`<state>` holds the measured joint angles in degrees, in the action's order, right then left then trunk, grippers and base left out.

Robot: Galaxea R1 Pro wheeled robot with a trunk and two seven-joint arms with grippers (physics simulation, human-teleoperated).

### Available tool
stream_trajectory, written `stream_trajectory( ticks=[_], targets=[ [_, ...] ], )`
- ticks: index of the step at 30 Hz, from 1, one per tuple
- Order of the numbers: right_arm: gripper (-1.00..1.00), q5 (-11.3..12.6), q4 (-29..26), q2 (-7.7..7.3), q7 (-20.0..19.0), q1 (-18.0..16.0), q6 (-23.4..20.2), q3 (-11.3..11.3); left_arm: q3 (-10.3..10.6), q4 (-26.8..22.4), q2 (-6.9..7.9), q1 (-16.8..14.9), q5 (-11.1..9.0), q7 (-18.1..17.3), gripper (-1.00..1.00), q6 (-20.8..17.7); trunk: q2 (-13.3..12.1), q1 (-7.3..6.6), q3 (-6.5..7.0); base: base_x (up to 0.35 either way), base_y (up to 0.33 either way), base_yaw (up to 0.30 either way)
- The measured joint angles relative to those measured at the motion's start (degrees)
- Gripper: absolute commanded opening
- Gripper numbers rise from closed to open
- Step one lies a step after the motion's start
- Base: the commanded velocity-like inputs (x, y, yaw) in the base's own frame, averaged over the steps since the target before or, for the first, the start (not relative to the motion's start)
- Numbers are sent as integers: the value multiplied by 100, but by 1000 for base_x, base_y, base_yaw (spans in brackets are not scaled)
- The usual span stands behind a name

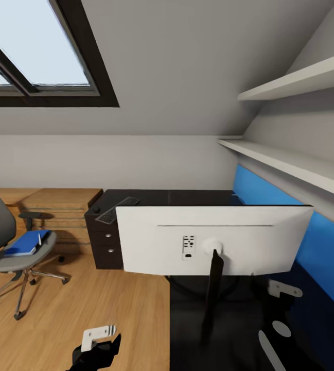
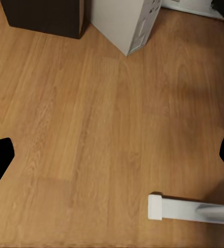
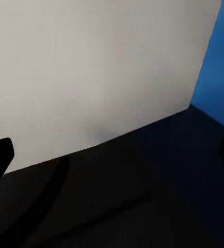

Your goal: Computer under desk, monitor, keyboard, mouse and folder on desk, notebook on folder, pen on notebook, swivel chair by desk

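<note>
The monitor stands on the black desk with its white back toward me. The keyboard and the mouse lie on the desk's far end. The swivel chair stands on the floor at the left, carrying the blue folder with the white pen on it. The notebook is not visible. The computer stands on the floor. My left gripper hangs open over the floor, low beside the desk. My right gripper is open above the desk, behind the monitor.
A dark cabinet with knobs sits under the desk's far end, a wooden drawer chest beside it. A blue back panel and two shelves line the right wall. A white desk leg stands by my left gripper.
</note>
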<state>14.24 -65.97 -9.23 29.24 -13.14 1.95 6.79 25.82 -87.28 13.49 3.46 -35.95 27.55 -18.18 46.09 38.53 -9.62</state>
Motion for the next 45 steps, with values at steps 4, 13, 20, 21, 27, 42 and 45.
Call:
stream_trajectory(
  ticks=[4,13,20,21,27,42,45],
  targets=[
    [100,2,-9,0,19,0,1,0,-233,433,-15,0,0,-8,100,-1,0,0,0,-336,41,0],
    [100,49,-221,0,26,4,-139,-1,-630,826,-34,-1,0,-17,100,7,0,0,0,-335,87,0],
    [100,108,-443,24,30,8,-697,9,-704,873,-44,0,0,-17,100,13,-1,-1,0,-307,175,0],
    [100,109,-482,33,31,10,-800,12,-706,875,-45,0,0,-16,100,14,-1,-1,0,-287,207,0],
    [100,148,-881,285,61,24,-1870,15,-702,1041,-65,0,27,-21,100,22,-1,-1,0,-265,230,0],
    [100,569,-1400,754,57,44,-2470,83,-674,1088,-73,0,18,-22,100,222,0,-3,0,-104,188,54],
    [100,555,-1409,823,63,47,-2475,336,-613,1091,-78,0,10,-19,100,523,-119,-69,53,-7,14,246]
  ],
)
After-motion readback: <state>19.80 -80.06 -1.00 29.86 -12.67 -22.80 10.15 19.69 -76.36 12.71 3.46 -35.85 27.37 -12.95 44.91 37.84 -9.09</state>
